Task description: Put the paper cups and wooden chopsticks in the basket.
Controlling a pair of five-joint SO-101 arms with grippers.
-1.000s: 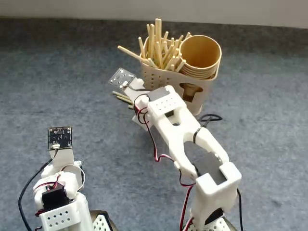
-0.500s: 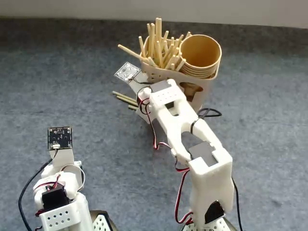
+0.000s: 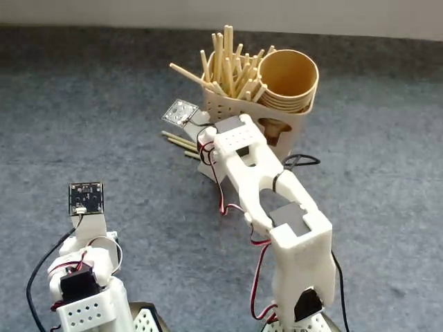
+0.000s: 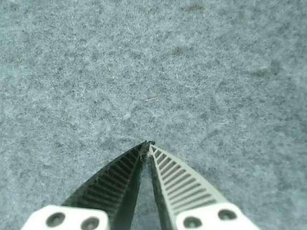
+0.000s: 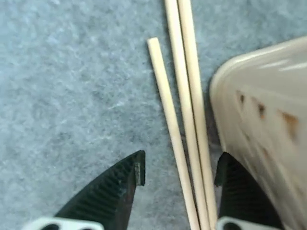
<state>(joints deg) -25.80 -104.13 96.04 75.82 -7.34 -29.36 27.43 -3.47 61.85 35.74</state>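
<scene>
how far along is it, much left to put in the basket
Mostly done: the paper cups and a bundle of chopsticks stand in the basket. In hand: the right gripper, open, straddles three loose chopsticks on the carpet beside it. Those are left.

Cream perforated basket (image 3: 223, 111), upright, upper centre of the high view. In its right half, a nested stack of tan paper cups (image 3: 287, 72), mouths up. Packed into its left half, pale wooden chopsticks (image 3: 228, 61), fanned above the rim. Three loose chopsticks (image 3: 178, 142) (image 5: 188, 120) flat just left of the basket's foot: two touching, the third close alongside.
</scene>
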